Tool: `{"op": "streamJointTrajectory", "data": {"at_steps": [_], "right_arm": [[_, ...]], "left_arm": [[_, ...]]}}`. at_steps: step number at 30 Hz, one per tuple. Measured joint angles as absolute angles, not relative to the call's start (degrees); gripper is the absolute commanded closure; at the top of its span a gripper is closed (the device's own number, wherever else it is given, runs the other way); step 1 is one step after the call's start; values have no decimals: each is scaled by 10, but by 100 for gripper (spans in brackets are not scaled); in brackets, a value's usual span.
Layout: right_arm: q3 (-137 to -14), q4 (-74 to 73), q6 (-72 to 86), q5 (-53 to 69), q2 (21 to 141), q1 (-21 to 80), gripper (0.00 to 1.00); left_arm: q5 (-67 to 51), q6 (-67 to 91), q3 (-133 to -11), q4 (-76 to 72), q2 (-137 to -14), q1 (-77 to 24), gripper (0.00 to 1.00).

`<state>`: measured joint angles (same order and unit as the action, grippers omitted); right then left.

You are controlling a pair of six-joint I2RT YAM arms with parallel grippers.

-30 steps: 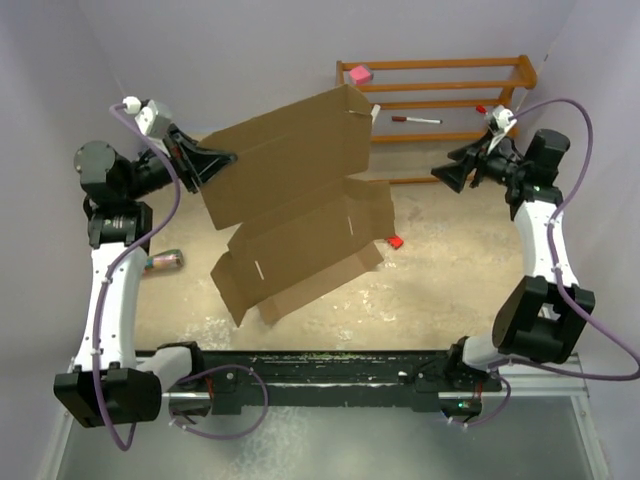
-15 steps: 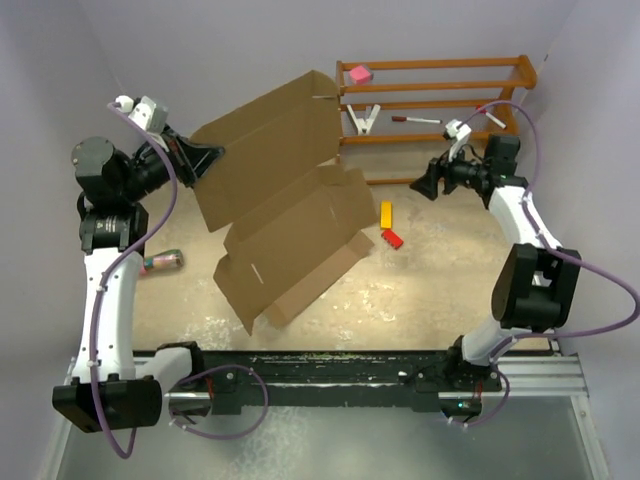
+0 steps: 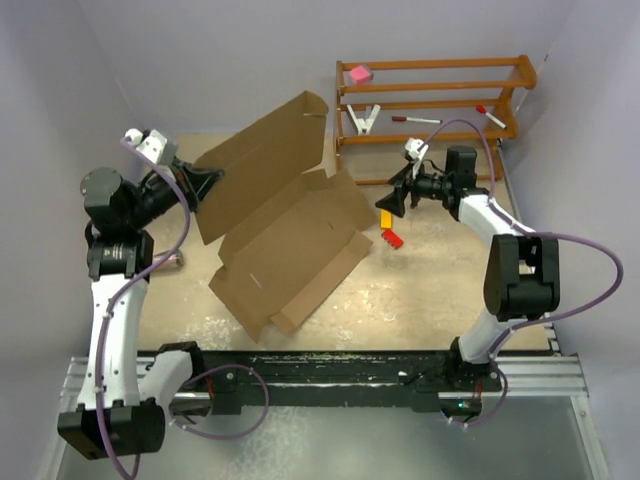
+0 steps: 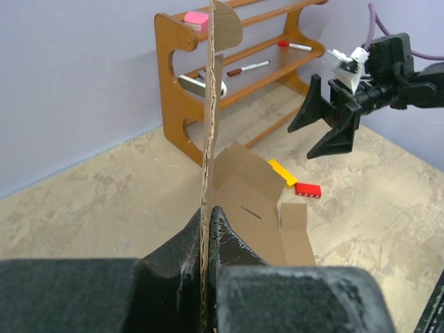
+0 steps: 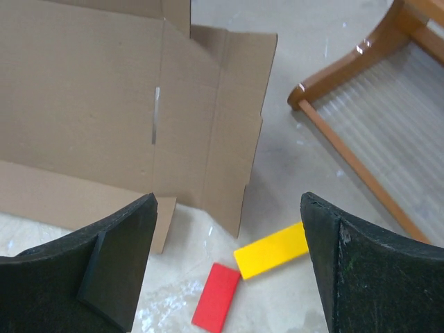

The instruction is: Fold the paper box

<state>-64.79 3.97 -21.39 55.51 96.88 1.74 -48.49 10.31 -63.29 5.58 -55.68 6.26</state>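
The paper box (image 3: 285, 235) is a big brown cardboard cut-out sheet with flaps, tilted up on its left side, its lower edge on the table. My left gripper (image 3: 207, 182) is shut on the sheet's upper left panel; in the left wrist view the jaws (image 4: 207, 222) pinch the cardboard edge (image 4: 208, 139), which rises straight up. My right gripper (image 3: 392, 197) is open and empty, hovering just right of the sheet's right edge. In the right wrist view its fingers (image 5: 111, 263) frame the yellow and red blocks.
A yellow block (image 3: 385, 219) and a red block (image 3: 392, 238) lie under the right gripper, also in the right wrist view (image 5: 272, 251) (image 5: 216, 296). A wooden rack (image 3: 440, 100) at the back holds a pink block (image 3: 359, 74), a clamp and pens.
My right gripper has swung left and down toward the sheet and blocks. My left gripper has lowered slightly with the sheet, which has tilted and shifted left.
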Motion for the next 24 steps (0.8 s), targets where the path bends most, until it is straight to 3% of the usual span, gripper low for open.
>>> {"op": "streamJointTrajectory", "data": {"at_steps": [10, 15, 19, 21, 22, 24], "right_arm": [[-759, 109, -170, 558, 1086, 39, 15], [-784, 119, -128, 539, 1132, 68, 27], [-798, 105, -128, 541, 1144, 78, 56], [-800, 95, -133, 552, 1144, 78, 80], [-802, 87, -140, 555, 1144, 78, 98], [-812, 53, -164, 570, 1144, 77, 100]], "left_arm": [[-519, 92, -571, -9, -479, 58, 96], [-531, 92, -571, -15, -490, 57, 96], [-536, 92, -571, -18, -490, 55, 96], [-539, 92, -571, -22, -491, 55, 96], [-542, 93, -571, -25, -492, 55, 96], [-549, 94, -571, -30, -496, 55, 96]]}}
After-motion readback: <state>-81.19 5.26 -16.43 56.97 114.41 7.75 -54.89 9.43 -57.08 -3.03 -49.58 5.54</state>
